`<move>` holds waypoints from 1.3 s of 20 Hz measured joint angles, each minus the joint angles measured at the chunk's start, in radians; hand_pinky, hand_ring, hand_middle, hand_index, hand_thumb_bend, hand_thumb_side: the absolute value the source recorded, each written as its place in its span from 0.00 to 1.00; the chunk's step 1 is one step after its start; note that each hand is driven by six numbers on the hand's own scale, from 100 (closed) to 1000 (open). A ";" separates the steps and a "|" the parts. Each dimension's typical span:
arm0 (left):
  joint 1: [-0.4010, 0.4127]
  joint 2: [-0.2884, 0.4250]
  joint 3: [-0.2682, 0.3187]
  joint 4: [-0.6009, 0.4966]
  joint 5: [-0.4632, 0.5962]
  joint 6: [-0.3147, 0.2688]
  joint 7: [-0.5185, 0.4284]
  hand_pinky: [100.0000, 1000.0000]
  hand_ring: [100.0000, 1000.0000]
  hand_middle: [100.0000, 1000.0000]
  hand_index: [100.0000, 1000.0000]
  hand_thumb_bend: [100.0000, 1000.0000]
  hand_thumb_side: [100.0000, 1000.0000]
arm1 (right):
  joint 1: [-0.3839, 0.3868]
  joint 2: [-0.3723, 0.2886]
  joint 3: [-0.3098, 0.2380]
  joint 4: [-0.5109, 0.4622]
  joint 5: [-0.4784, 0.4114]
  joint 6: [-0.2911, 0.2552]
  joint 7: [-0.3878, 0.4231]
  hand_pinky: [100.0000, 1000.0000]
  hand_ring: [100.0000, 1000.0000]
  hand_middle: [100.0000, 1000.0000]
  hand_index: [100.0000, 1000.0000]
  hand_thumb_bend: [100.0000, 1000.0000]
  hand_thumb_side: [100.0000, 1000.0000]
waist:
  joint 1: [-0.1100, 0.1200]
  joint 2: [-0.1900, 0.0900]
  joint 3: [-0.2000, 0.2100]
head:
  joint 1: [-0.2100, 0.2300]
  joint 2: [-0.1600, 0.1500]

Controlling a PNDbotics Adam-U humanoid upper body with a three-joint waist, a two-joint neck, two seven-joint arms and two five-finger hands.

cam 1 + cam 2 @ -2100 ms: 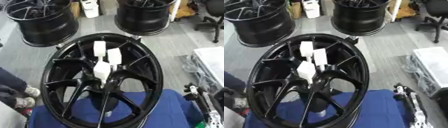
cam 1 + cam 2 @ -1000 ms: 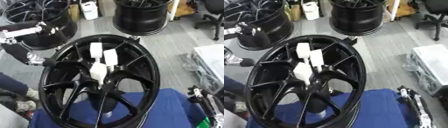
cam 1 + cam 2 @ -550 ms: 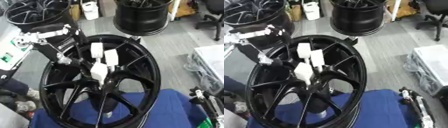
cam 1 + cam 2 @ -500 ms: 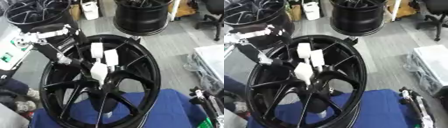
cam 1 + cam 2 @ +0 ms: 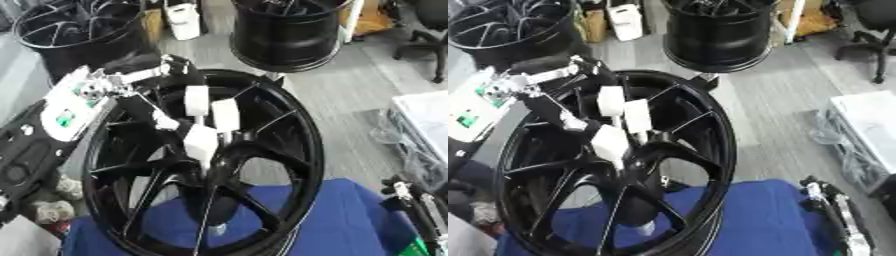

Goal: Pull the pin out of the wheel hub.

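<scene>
A large black wheel hub [image 5: 308, 150] stands tilted on a blue cloth [image 5: 350, 215]. At its centre sit three white pin pieces: two upright ones [image 5: 197, 100] [image 5: 226, 115] and a lower one [image 5: 199, 142]. My left hand [image 5: 147, 92] reaches in from the left over the spokes, fingers spread. One fingertip [image 5: 165, 120] lies just left of the lower white piece; I cannot tell whether it touches. The hand holds nothing that I can see. My right hand [image 5: 831, 207] rests at the lower right on the cloth, fingers up, apart from the wheel.
Two more black wheels stand on the floor behind, one at the back left [image 5: 79, 35] and one at the back centre [image 5: 284, 30]. A white box [image 5: 429, 117] sits at the right edge, and an office chair [image 5: 429, 25] stands at the far right.
My left arm has come in from the left and moved right, over the rim to the hub centre, beside the white pieces. The right hand has stayed in its corner.
</scene>
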 measured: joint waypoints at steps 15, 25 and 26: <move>-0.016 -0.022 0.022 0.048 -0.043 0.021 0.028 0.57 0.43 0.43 0.62 0.25 0.15 | -0.002 0.000 0.006 0.000 0.000 -0.001 0.005 0.54 0.49 0.53 0.68 0.00 0.89 | 0.001 0.000 -0.003 | 0.004 0.000; -0.016 -0.025 0.027 0.048 0.017 0.050 0.007 0.49 0.33 0.30 0.52 0.16 0.00 | -0.004 0.000 0.006 0.000 0.000 -0.001 0.005 0.54 0.49 0.53 0.68 0.00 0.89 | 0.001 0.000 -0.003 | 0.004 0.000; -0.016 -0.025 0.027 0.048 0.021 0.054 0.009 0.49 0.32 0.30 0.52 0.15 0.00 | -0.004 0.000 0.006 0.000 0.000 -0.001 0.005 0.54 0.49 0.53 0.68 0.00 0.89 | 0.001 0.000 -0.003 | 0.004 0.000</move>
